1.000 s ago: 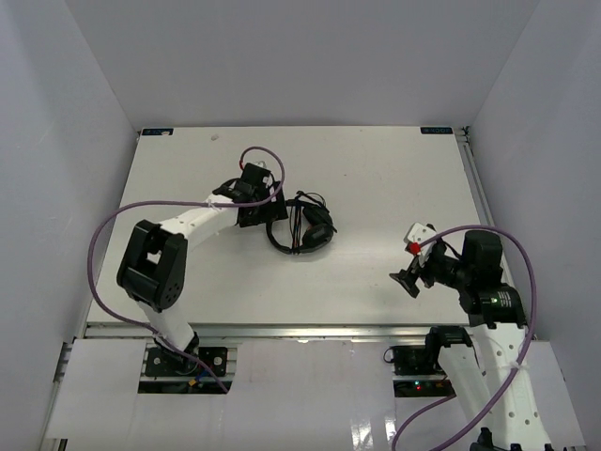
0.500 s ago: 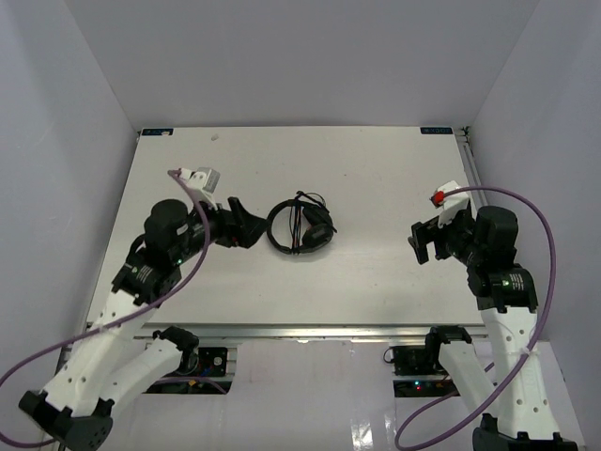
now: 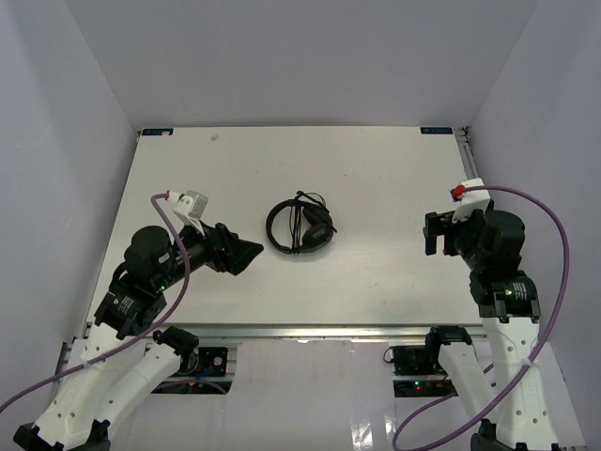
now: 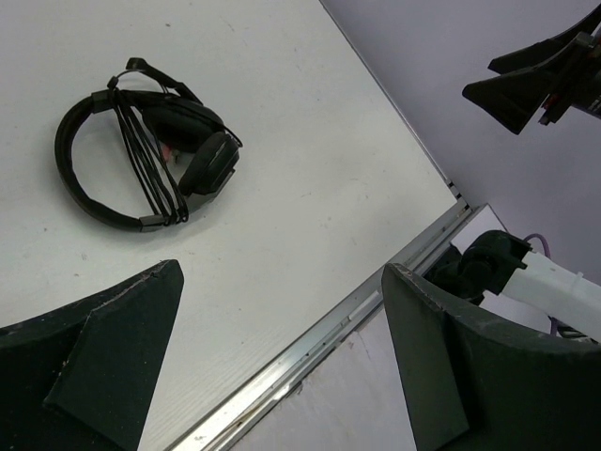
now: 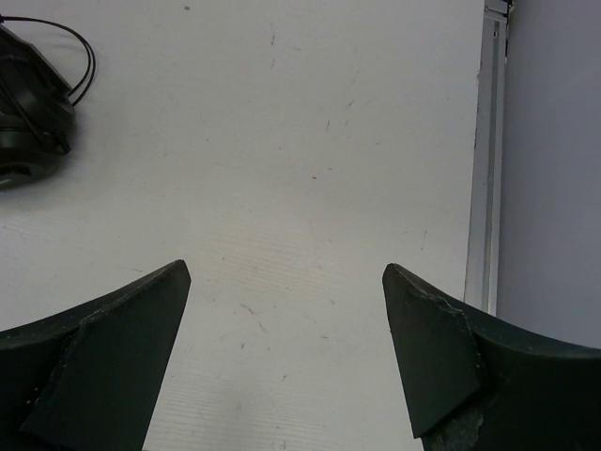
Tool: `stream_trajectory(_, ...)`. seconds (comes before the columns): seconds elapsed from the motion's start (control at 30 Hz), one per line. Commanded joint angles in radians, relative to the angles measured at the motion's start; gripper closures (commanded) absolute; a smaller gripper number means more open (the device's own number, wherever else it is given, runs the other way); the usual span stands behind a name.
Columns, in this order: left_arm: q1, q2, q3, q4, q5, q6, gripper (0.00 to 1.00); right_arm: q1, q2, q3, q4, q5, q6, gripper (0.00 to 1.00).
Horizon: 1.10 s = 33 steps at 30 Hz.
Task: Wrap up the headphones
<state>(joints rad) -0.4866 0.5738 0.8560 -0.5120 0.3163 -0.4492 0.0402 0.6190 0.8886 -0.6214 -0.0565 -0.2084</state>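
Note:
The black headphones (image 3: pixel 300 227) lie flat in the middle of the white table (image 3: pixel 376 178), their thin cord wound in several turns across the headband. They also show in the left wrist view (image 4: pixel 150 155) and at the left edge of the right wrist view (image 5: pixel 28 141). My left gripper (image 3: pixel 246 256) is open and empty, a little to the left of and nearer than the headphones; its jaws stand wide apart (image 4: pixel 282 271). My right gripper (image 3: pixel 432 235) is open and empty, far to the right of them, over bare table (image 5: pixel 286 270).
A metal rail (image 3: pixel 300 331) runs along the table's near edge and another (image 3: pixel 474 188) along its right edge. Grey walls close in the left, back and right sides. Thick purple cables (image 3: pixel 554 235) loop off both arms.
My left gripper has drawn back from the headphones toward the near left, and its arm has folded back. My right gripper has moved right and farther back. The headphones have stayed put.

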Motion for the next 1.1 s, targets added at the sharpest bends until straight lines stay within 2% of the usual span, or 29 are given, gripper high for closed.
stream_trajectory(0.0, 0.000, -0.025, -0.012, -0.020, 0.023, 0.004, 0.02, -0.002, -0.018, 0.001, 0.060, 0.011, 0.018, 0.10)
stream_trajectory(1.07, -0.001, -0.053, -0.040, -0.038, 0.020, -0.005, 0.02, -0.003, -0.082, -0.071, 0.089, 0.004, 0.012, 0.10)
